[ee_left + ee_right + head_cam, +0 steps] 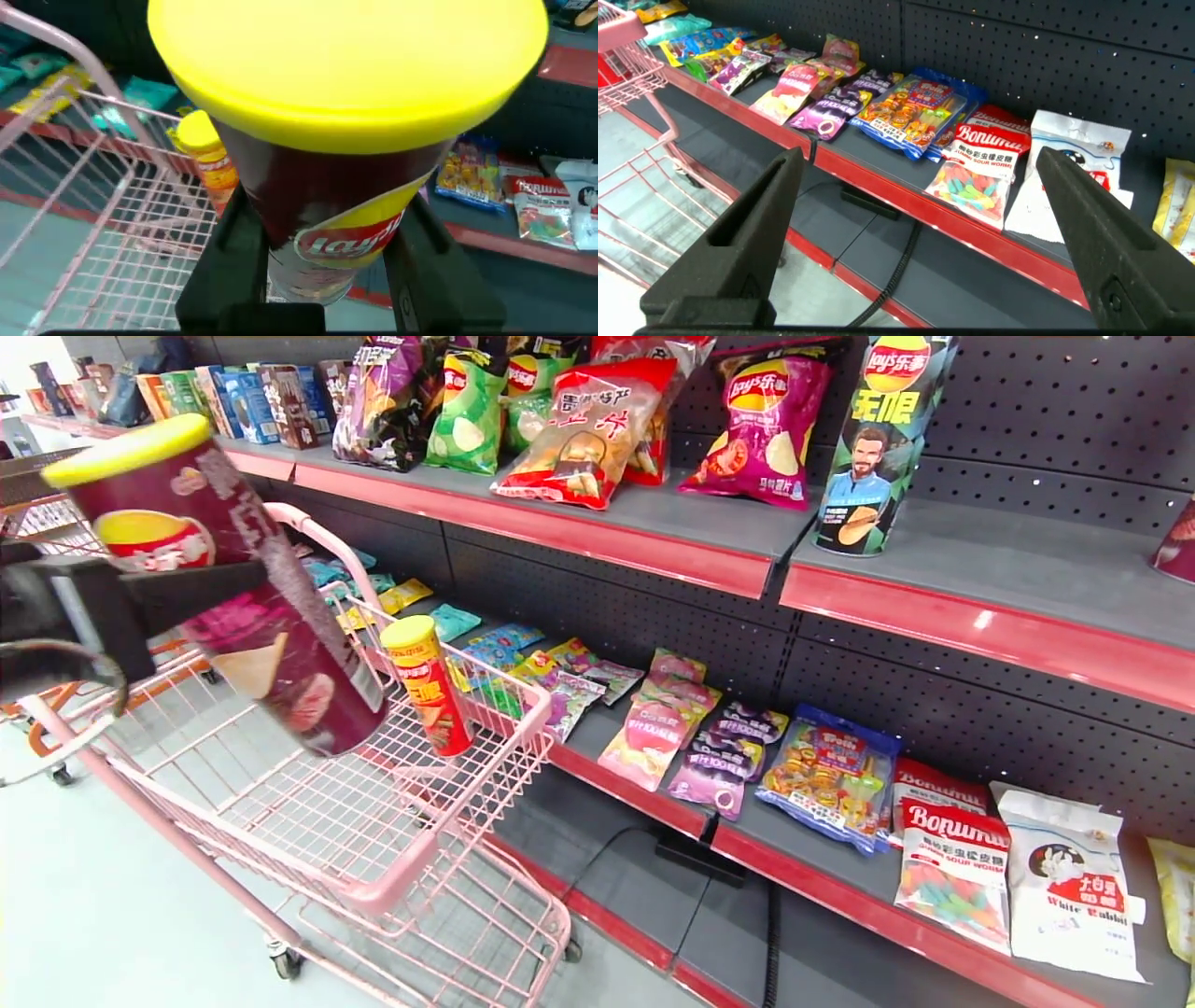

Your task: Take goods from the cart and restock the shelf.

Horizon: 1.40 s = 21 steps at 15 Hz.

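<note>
The maroon chip canister [245, 581] with the yellow lid is in the air above the pink cart [375, 889], tilted so its lid leans to your left. Your left tool [322, 259] pinches it around the middle, one finger on each side. A smaller red canister [426, 689] stands upright in the cart's corner nearest the lower shelf [644, 795]. Your right tool [920, 159] has its fingers spread wide, facing that shelf's candy bags [913, 105].

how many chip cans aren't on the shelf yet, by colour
maroon can: 1, held in the left gripper
red can: 1, standing in the cart
total: 2
</note>
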Available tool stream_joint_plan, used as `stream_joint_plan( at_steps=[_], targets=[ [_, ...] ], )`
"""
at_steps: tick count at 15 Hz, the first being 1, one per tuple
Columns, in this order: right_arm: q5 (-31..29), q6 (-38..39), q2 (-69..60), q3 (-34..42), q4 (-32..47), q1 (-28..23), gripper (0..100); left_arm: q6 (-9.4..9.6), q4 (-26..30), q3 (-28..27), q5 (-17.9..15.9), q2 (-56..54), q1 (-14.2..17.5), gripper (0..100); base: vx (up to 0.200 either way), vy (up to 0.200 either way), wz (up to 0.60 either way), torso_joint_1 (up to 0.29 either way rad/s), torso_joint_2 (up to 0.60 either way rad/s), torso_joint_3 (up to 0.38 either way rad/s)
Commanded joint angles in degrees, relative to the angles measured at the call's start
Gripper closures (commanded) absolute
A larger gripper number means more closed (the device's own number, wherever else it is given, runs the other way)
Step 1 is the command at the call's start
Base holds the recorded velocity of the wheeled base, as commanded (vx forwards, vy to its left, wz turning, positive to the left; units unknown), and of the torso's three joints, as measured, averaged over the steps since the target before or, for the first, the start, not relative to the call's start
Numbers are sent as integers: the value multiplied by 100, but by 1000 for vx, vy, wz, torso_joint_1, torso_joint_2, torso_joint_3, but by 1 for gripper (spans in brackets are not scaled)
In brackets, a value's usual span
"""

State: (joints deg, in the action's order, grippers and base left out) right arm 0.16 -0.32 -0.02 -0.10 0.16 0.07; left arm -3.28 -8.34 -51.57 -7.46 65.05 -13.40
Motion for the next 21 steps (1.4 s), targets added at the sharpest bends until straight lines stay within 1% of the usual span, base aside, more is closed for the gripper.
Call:
stream_joint_plan(
  at_steps=[1,2,4,5,6,7,8,9,11,14,16,21],
  targets=[
    [2,-3,2,1,2,1,0,222,1001,103,280,-1838,65,100,0,0,0,0,0,0],
    [2,-3,2,1,2,1,0,249,1598,244,386,-2400,65,100,0,0,0,0,0,0],
    [2,-3,2,1,2,1,0,249,2451,472,500,-3306,65,100,0,0,0,0,0,0],
    [2,-3,2,1,2,1,0,249,2715,595,676,-3622,65,100,0,0,0,0,0,0],
    [2,-3,2,1,2,1,0,258,2820,683,755,-3789,65,100,0,0,0,0,0,0],
    [2,5,2,1,2,1,0,381,2890,973,931,-4255,65,100,0,0,0,0,0,0],
    [2,5,2,1,2,1,0,521,2899,1166,966,-4527,57,100,0,0,0,0,0,0],
    [2,5,2,1,2,1,0,583,2899,1333,931,-4703,30,100,0,0,0,0,0,0],
    [2,5,2,1,2,1,0,706,2882,1483,939,-4730,30,100,0,0,0,71,-286,-202],
    [2,5,2,1,2,1,0,723,2855,1597,948,-4738,39,100,0,0,0,118,-450,-317],
    [2,5,2,1,2,1,0,820,2855,1606,939,-4765,30,100,0,0,0,164,-510,-354],
    [2,14,2,1,2,1,0,829,2855,1597,966,-4791,39,100,0,0,0,186,-542,-361]
  ],
)
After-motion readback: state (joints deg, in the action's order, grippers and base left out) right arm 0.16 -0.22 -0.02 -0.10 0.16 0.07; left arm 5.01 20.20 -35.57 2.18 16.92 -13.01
